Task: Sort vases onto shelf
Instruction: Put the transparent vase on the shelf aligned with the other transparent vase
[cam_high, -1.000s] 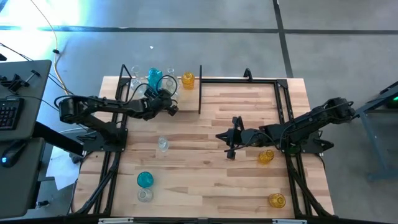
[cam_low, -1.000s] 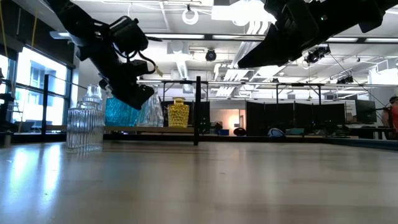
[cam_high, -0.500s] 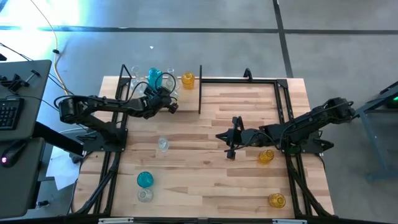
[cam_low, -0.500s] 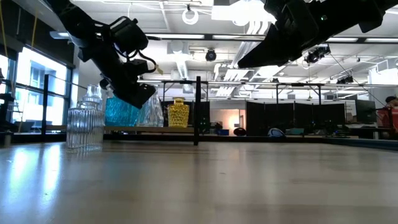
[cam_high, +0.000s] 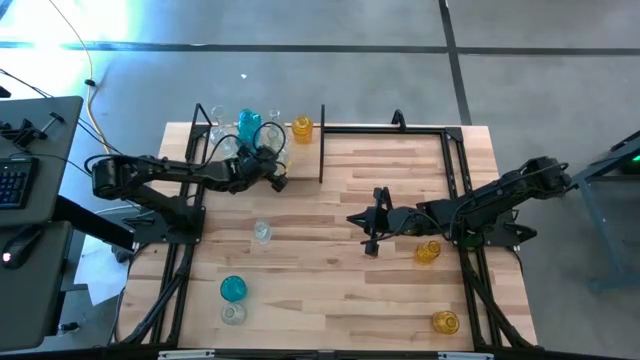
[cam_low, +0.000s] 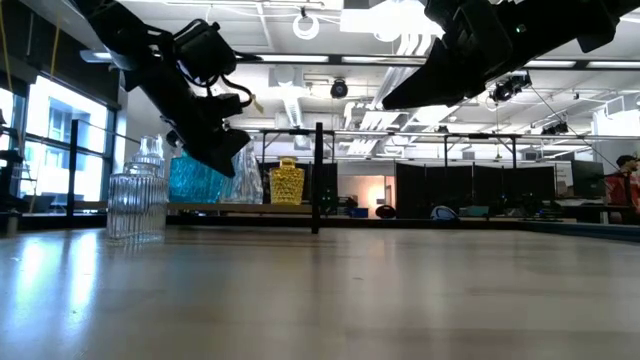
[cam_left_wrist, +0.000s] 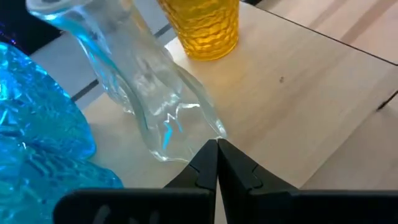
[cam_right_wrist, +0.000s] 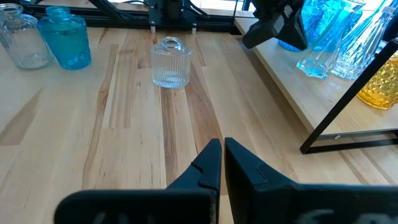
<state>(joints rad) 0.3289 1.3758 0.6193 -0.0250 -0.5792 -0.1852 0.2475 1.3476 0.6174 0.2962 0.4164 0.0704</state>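
From above, my left gripper (cam_high: 279, 178) hung just off the light-wood shelf (cam_high: 262, 143), near the teal, clear and amber glass vases on it; my right gripper (cam_high: 372, 230) waited mid-table. Low view: left gripper (cam_low: 222, 160) above the tabletop, before the shelf. Left wrist: fingers (cam_left_wrist: 205, 167) pinched together, empty, beside a tall clear glass vase (cam_left_wrist: 146, 87). Right wrist: fingers (cam_right_wrist: 208, 163) together, empty.

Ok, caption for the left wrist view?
Left gripper, shut, at the shelf by a clear vase, between yellow and blue vases.
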